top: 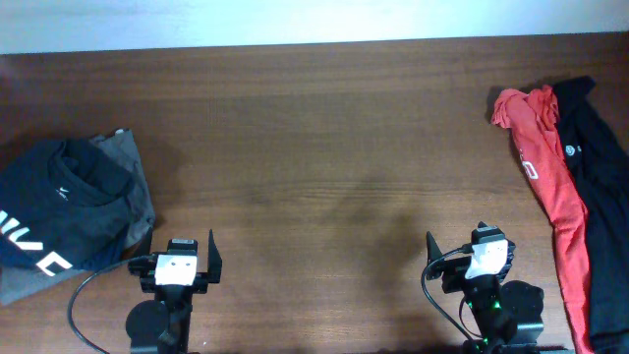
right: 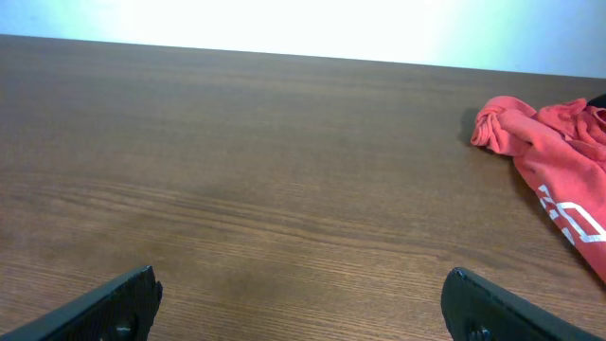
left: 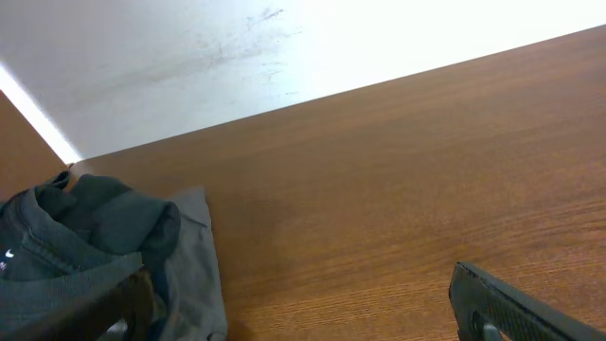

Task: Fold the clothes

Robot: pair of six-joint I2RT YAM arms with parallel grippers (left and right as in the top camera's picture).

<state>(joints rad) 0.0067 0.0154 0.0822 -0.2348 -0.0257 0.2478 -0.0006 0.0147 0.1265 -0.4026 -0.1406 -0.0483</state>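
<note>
Left gripper [top: 177, 252]: released, fingers spread wide, nothing between them. It is at the near edge of the table [top: 314, 147], left of centre. In the left wrist view the left finger overlaps the dark garment pile and the right finger is over bare wood.

Right gripper [top: 472, 248]: released, fingers spread wide, nothing held. It is at the near edge, right of centre.

Left side: a navy garment [top: 59, 211] with white lettering lies on top of a grey garment [top: 133, 177]. This pile is just to the left of the left gripper, not touching it.

Right side: a red garment [top: 545, 167] lies in a long strip running from far to near. The black garment [top: 601, 172] lies against its right edge, touching it, at the table's right edge. A small round white logo [top: 568, 150] shows on the black fabric. Both garments are unfolded and clear of the right gripper.
</note>
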